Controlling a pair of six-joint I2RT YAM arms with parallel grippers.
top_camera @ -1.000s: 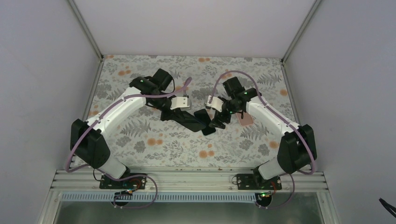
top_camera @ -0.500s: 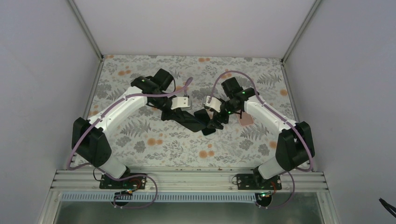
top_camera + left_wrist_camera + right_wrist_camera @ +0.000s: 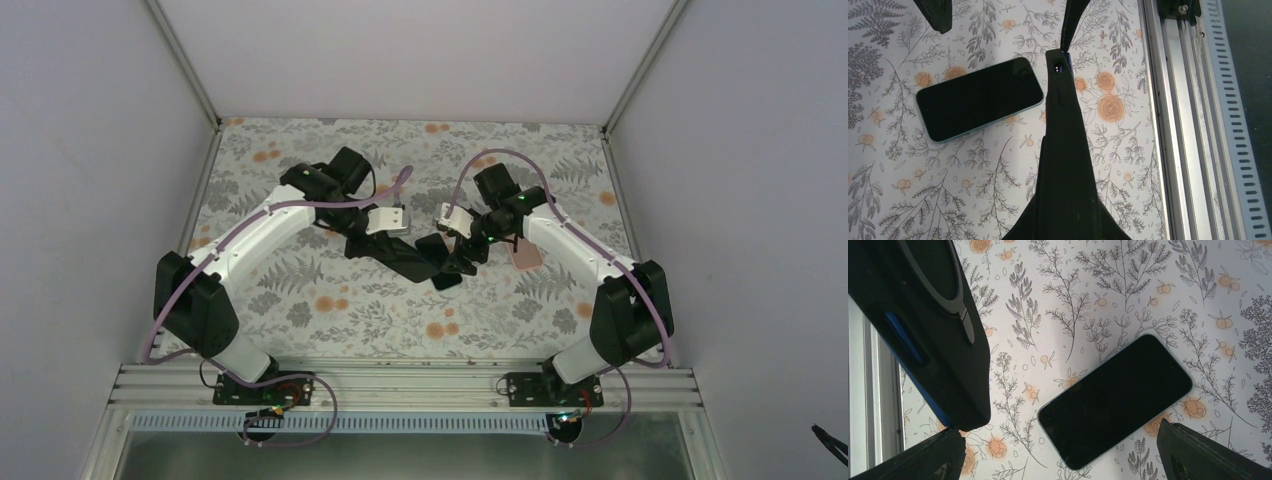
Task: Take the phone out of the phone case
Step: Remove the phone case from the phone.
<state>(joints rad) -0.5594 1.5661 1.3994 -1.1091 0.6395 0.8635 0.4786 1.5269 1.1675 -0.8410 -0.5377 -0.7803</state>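
We see the left pincer (image 3: 408, 258) clamped on the black phone case (image 3: 923, 330), holding it up off the floral-print tabletop (image 3: 1098, 285). From the left wrist the case shows edge-on, running straight out ahead of that pincer. A blue strip shows along the case's side in the right wrist view. The right pincer (image 3: 1060, 434) hangs with its fingers (image 3: 935, 457) spread wide apart and grips nothing. The flat dark-screened phone with a pale rim (image 3: 1115, 400) lies screen up on the tabletop, out of the case. It is below the right pincer, between its two fingers and at a slant to them. The held case sits beside one finger of the right pincer, apart from the phone.
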